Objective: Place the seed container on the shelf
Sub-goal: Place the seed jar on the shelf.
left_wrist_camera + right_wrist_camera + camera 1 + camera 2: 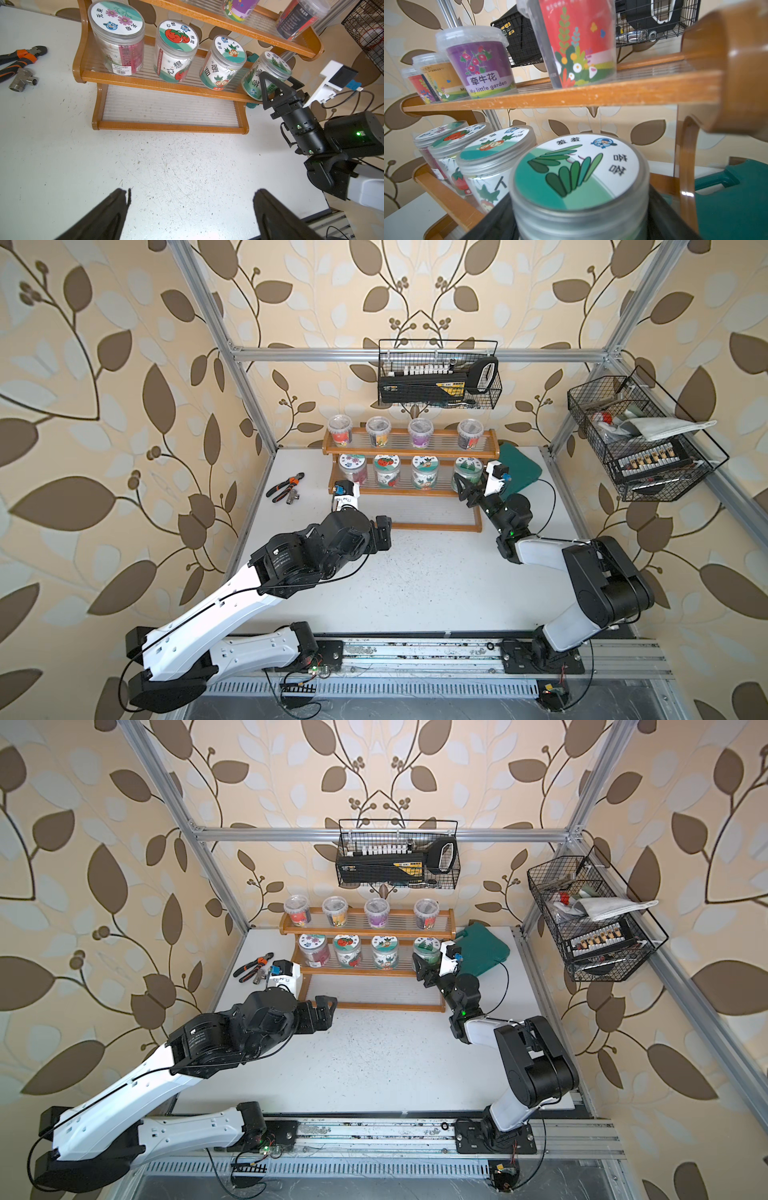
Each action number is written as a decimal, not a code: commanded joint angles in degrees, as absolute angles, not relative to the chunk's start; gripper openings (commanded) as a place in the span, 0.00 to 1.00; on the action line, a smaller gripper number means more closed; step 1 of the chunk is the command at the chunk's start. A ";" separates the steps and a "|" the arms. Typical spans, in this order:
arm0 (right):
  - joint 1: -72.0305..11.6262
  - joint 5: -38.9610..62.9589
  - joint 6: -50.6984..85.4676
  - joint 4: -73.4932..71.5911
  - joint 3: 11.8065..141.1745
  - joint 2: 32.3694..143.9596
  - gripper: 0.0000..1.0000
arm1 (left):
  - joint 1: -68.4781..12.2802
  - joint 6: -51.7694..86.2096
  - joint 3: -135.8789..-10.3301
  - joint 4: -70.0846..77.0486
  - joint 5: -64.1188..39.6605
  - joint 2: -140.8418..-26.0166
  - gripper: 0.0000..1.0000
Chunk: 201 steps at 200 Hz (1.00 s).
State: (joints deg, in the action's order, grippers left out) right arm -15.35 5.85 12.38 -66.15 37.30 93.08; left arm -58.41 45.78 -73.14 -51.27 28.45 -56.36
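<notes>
The seed container (468, 469) (427, 950), a clear jar with a green leaf label on its lid (577, 172), is at the right end of the shelf's (411, 435) (571, 97) middle tier. My right gripper (471, 483) (579, 228) is shut on it, a black finger pressed to each side of the jar (268, 72). Whether its base rests on the ribbed tier is hidden. My left gripper (383, 531) (191, 197) is open and holds nothing, high above the table in front of the shelf's lowest tier (166, 104).
Three other lidded jars share the middle tier and several cups (420, 432) stand on the top tier. Pliers (286, 485) and a metal fitting (293, 498) lie left of the shelf. A green watering can (519, 470) sits to its right. Black wire baskets (440, 377) (640, 439) hang above.
</notes>
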 commanded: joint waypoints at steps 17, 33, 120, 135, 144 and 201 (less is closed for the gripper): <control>-15.21 6.33 11.95 -68.47 39.70 94.87 0.48 | -57.54 44.17 -73.85 -50.42 29.10 -56.25 0.98; -15.14 6.13 12.16 -69.11 39.81 95.67 0.49 | -57.45 44.09 -73.99 -50.45 28.94 -56.17 0.98; -15.17 6.44 11.04 -66.04 40.88 95.70 0.79 | -56.78 43.90 -73.96 -50.25 28.65 -55.90 0.98; -15.12 6.42 10.56 -65.57 40.65 95.13 0.82 | -56.68 43.95 -73.76 -50.19 28.68 -55.81 0.98; -15.18 6.31 10.46 -65.39 40.56 94.85 0.84 | -56.69 44.03 -73.76 -50.19 28.61 -55.73 0.98; -15.12 5.80 10.37 -64.47 39.91 94.17 0.90 | -56.56 44.56 -73.59 -50.28 28.39 -55.11 0.98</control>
State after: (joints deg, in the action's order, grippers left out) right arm -15.35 6.02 10.35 -65.32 39.81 95.33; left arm -57.30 44.99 -73.14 -51.27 28.38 -56.29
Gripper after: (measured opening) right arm 0.892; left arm 0.984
